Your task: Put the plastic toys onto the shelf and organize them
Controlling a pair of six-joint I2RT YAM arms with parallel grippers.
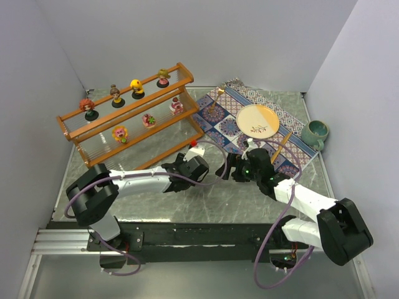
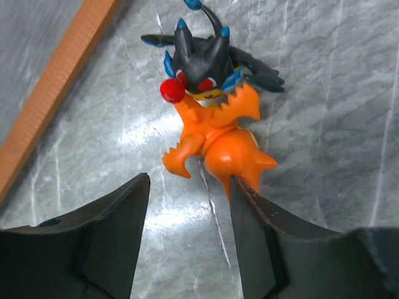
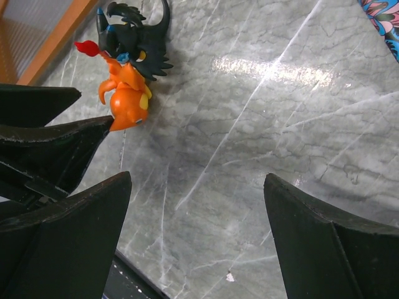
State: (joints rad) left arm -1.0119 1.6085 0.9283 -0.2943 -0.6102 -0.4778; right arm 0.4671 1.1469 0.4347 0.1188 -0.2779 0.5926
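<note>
The shelf [image 1: 124, 118] stands at the back left, with several dolls on its top tier and three pink/red toys on the middle tier. An orange toy [image 2: 215, 140] lies on the marble table against a black spiky toy [image 2: 202, 59], just in front of the shelf rail [image 2: 56, 81]. My left gripper [image 2: 190, 193] is open right behind the orange toy, its right finger touching the toy's rear. In the top view only the toy's red tip [image 1: 194, 144] shows above the left gripper [image 1: 193, 163]. My right gripper [image 3: 196, 187] is open and empty over bare table, to the right of the orange toy [image 3: 124, 93] and the black toy [image 3: 134, 37].
A patterned blue mat [image 1: 227, 128] at the back right carries a plate [image 1: 258, 120] and wooden utensils [image 1: 280, 147]. A teal mug [image 1: 315, 132] stands by the right wall. The two grippers are close together mid-table. White walls close in the sides.
</note>
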